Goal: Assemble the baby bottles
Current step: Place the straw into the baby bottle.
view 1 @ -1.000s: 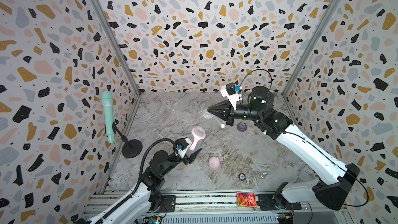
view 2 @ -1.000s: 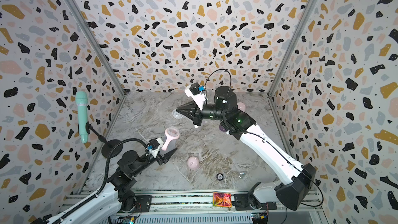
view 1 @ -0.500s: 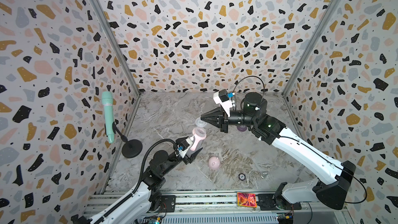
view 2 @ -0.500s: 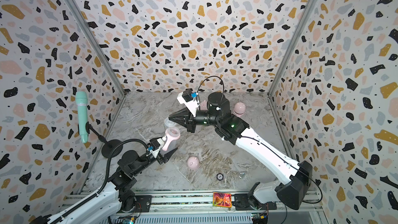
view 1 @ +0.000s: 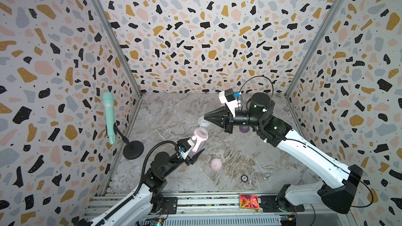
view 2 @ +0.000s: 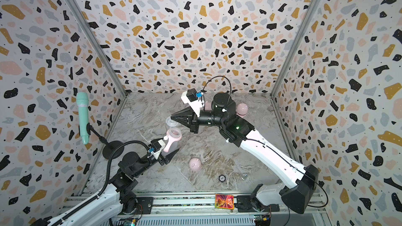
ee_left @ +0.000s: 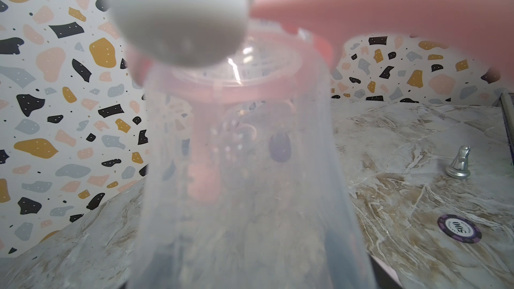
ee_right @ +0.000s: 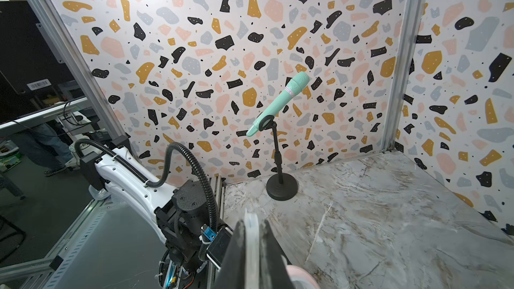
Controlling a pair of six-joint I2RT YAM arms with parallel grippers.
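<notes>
My left gripper (view 1: 194, 149) is shut on a clear baby bottle (view 1: 199, 138) with a pink two-handled ring (ee_left: 222, 86) and holds it tilted above the floor, its mouth uncovered. The bottle (ee_left: 244, 179) fills the left wrist view and hides the jaws. My right gripper (view 1: 205, 118) is shut on the rim of a clear round teat (view 1: 204, 123), just above and behind the bottle's mouth. In the right wrist view the teat (ee_right: 251, 234) stands edge-on between the fingers, with the pink ring (ee_right: 301, 276) just beyond. A purple collar (view 1: 244, 128) lies under the right arm. One pink dome cap (view 1: 216, 164) lies mid-floor.
A mint-green microphone (view 1: 108, 116) on a black stand (view 1: 133, 150) is by the left wall. A poker chip (view 1: 244, 178) and a small silver piece (view 1: 265, 176) lie near the front edge. Another pink cap (view 2: 242, 109) sits at the back, behind the right arm.
My right gripper has carried the clear teat leftward and down, from behind the bottle to just above its mouth. The left gripper and the bottle have hardly moved.
</notes>
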